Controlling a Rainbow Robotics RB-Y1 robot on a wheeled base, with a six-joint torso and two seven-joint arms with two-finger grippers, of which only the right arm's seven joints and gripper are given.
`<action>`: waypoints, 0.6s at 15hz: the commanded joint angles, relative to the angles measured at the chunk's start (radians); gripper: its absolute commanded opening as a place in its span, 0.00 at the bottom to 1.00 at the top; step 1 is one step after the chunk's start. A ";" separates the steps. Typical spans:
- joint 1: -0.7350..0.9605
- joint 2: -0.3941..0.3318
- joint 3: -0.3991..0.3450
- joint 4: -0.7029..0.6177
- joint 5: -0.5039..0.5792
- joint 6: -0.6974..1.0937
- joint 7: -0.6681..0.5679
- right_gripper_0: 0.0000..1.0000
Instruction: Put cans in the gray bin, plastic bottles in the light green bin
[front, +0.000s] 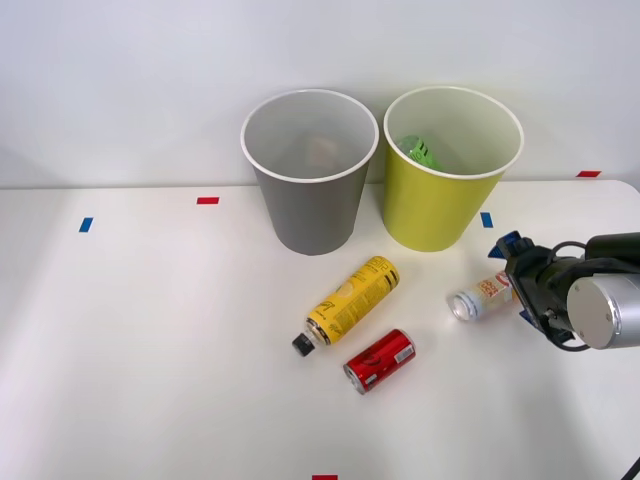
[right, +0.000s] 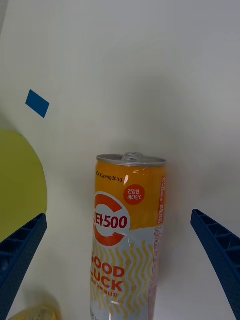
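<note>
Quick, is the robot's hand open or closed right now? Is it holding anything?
Right end effector: open, holding nothing; its fingers sit either side of the orange-and-white can lying on the table.

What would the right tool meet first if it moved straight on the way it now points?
Most likely the orange-and-white can, lying on the table between the open right tool fingers.

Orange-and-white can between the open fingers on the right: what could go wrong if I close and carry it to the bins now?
1. The orange-and-white can lies on its side and is round; with the right gripper open and not centred on it, closing may roll it away.
2. The light green bin stands between the can and the gray bin, so a low carry could knock it.
3. The bins nearly touch, so an early release could drop the can in the wrong one.
</note>
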 joint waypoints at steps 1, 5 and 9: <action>-0.006 -0.003 0.011 0.029 0.029 0.001 0.000 1.00; -0.032 -0.003 0.033 0.054 0.029 0.003 -0.006 1.00; -0.034 -0.001 0.040 0.057 0.042 0.004 -0.009 1.00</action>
